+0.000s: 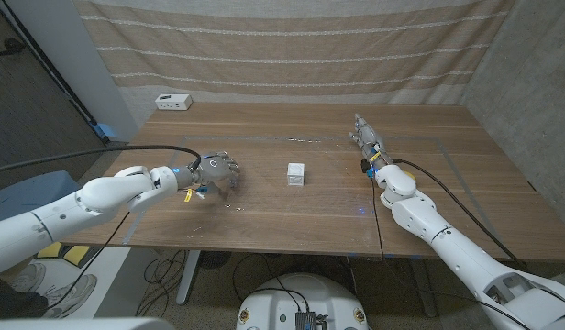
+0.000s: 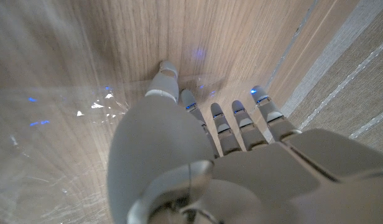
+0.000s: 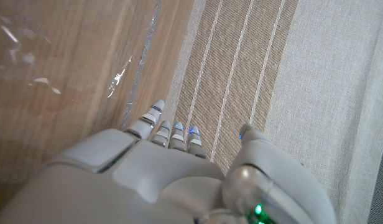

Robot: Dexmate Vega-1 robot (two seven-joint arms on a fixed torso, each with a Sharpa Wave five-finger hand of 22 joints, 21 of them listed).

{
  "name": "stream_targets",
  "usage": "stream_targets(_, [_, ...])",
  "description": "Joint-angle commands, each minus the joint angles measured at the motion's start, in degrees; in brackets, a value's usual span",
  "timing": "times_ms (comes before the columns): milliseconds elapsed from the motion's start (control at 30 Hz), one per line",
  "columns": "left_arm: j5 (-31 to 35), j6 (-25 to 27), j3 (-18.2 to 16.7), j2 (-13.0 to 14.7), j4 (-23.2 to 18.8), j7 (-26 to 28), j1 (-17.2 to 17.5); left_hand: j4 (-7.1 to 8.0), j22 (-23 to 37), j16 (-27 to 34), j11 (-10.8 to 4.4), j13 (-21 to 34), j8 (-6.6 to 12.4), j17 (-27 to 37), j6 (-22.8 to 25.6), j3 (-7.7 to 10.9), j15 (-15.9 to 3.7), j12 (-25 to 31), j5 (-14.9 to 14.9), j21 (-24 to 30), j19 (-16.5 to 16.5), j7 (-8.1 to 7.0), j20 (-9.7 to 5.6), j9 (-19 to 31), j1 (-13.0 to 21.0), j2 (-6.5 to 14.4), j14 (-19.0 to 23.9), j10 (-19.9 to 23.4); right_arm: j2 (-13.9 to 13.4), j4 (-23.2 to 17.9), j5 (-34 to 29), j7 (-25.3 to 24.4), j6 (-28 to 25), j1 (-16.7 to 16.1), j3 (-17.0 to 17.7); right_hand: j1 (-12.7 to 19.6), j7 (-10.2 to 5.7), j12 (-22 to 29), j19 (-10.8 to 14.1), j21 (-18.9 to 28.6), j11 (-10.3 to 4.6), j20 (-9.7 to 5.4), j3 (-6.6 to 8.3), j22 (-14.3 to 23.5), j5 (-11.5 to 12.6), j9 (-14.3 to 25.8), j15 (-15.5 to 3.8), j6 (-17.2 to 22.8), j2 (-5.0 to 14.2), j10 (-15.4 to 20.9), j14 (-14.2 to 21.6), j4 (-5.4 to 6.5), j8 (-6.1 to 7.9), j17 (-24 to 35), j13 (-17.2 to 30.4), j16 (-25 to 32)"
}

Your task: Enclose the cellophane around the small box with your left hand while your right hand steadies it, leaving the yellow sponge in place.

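Observation:
A small white box (image 1: 295,174) stands at the middle of the wooden table (image 1: 292,229), on a clear cellophane sheet (image 1: 257,198) that lies spread under it and shows mostly as glints. My left hand (image 1: 214,172) hovers low over the sheet's left part, well left of the box, fingers apart and pointing down at the wood, holding nothing. The left wrist view shows that hand (image 2: 210,168) with the shiny cellophane (image 2: 55,124) beside its thumb. Right of the box and farther back, my right hand (image 1: 365,137) stands with straight fingers pointing away. In the right wrist view this hand (image 3: 166,174) is empty, near the cellophane's (image 3: 23,43) edge.
A small white device (image 1: 173,102) sits at the table's back left corner. A striped curtain (image 1: 292,46) hangs right behind the table's far edge. Tape lines (image 1: 452,156) mark the wood on the right side.

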Motion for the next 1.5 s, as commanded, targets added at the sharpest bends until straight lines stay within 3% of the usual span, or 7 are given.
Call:
stream_targets(33, [0.5, -0.5, 1.8, -1.9, 4.6, 13.5, -0.4, -0.62, 0.3, 0.7, 0.01, 0.7, 3.08, 0.4, 7.5, 0.38, -5.58, 1.5, 0.0, -0.1, 1.5, 1.18, 0.20, -0.1, 2.2, 2.4, 2.5, 4.2, -0.3, 0.5, -0.3, 0.3, 0.0, 0.6, 0.0, -0.2, 0.00, 0.2, 0.2, 0.4, 0.19, 0.28, 0.42, 0.3, -0.3, 0.3, 0.41, 0.3, -0.38, 0.1, 0.4, 0.20, 0.16, 0.1, 0.3, 0.0])
stream_targets(67, [0.1, -0.8, 1.9, -2.0, 4.8, 13.9, -0.6, -0.69, 0.3, 0.8, -0.04, 0.9, 4.51, 0.4, 11.4, 1.04, -5.86, 2.3, 0.0, -0.1, 1.9, 2.65, 0.18, -0.2, 3.1, 4.0, 3.1, 6.4, -0.4, 0.5, -0.4, 0.4, 0.1, 0.6, 0.0, -0.2, 0.03, 0.2, 0.2, 0.4, 0.17, 0.28, 0.43, 0.3, -0.3, 0.3, 0.45, 0.3, -0.42, 0.1, 0.4, 0.19, 0.14, 0.1, 0.3, 0.0])
stream_targets(133, [-0.4, -0.9, 2.1, -2.1, 5.0, 14.0, -0.8, -0.43, 0.3, 0.9, -0.69, 1.1, 6.72, 0.4, 17.5, 1.14, -6.70, 2.9, -0.3, -0.1, 2.7, 4.79, -0.29, -0.4, 3.1, 4.8, 4.5, 8.5, -0.5, 0.4, -0.3, 0.4, 0.0, 0.6, 0.1, -0.2, -0.01, 0.1, 0.2, 0.4, 0.21, 0.31, 0.44, 0.3, -0.3, 0.3, 0.48, 0.3, -0.47, 0.1, 0.4, 0.16, 0.13, 0.1, 0.3, 0.0])
stream_targets(367, [-3.2, -0.5, 2.1, -2.2, 4.1, 9.6, -1.4, 0.72, 0.4, 0.3, -0.28, 1.2, 6.49, 0.7, 15.6, 1.95, -6.56, 2.3, 0.0, -0.3, 2.4, 4.70, -0.41, 0.4, 2.3, 6.9, 3.8, 7.5, -0.4, 0.7, -0.2, 0.4, 0.3, 0.6, 0.2, -0.2, -0.03, 0.1, 0.2, 0.3, 0.12, 0.30, 0.46, 0.3, -0.4, 0.3, 0.42, 0.3, -0.55, 0.1, 0.4, 0.15, 0.13, 0.1, 0.3, 0.0])
stream_targets(533, [-3.7, 1.1, 1.8, -2.5, 3.1, 9.3, -1.1, 2.59, 0.4, -0.5, 0.15, 1.6, 6.96, 1.3, 11.8, 2.94, -5.39, 1.4, 1.3, -0.7, 1.6, 5.12, 0.06, 3.1, 0.9, 8.3, 2.0, 5.9, -0.3, 0.6, 0.0, 0.2, 0.2, 0.5, 0.3, -0.3, -0.06, 0.1, 0.2, 0.3, 0.14, 0.28, 0.52, 0.3, -0.4, 0.3, 0.38, 0.3, -0.52, 0.2, 0.4, 0.17, 0.10, 0.1, 0.3, 0.0])
stream_targets(1000, [-1.7, 0.1, 2.0, -5.6, 5.3, 27.1, -2.2, 4.79, 0.6, -0.2, -1.11, 2.6, 9.60, 1.8, 9.1, 4.01, -6.17, 1.8, 3.5, -0.5, 2.0, 3.22, -0.29, 7.4, -0.2, 8.2, 2.8, 7.6, -0.2, 0.8, -0.1, 0.0, 0.9, 0.3, 0.5, -0.4, -0.03, 0.1, 0.1, 0.3, 0.14, 0.24, 0.64, 0.3, -0.4, 0.3, 0.39, 0.3, -0.48, 0.2, 0.4, 0.21, 0.09, 0.1, 0.3, -0.1])
stream_targets(1500, [-1.1, -10.0, 6.1, -11.0, 9.0, 36.0, -9.6, 5.72, 0.6, 0.0, -1.52, 3.2, 11.35, 1.8, 8.4, 3.91, -6.57, 2.1, 4.5, -0.3, 2.5, 1.44, -0.60, 9.5, -1.0, 7.4, 3.6, 8.8, -1.0, -1.2, -0.2, -1.0, 1.7, -1.2, 1.5, -0.4, -0.02, 0.1, 0.2, 0.3, 0.17, 0.23, 0.75, 0.3, -0.4, 0.3, 0.40, 0.3, -0.50, 0.2, 0.5, 0.22, 0.07, 0.1, 0.3, -0.1])
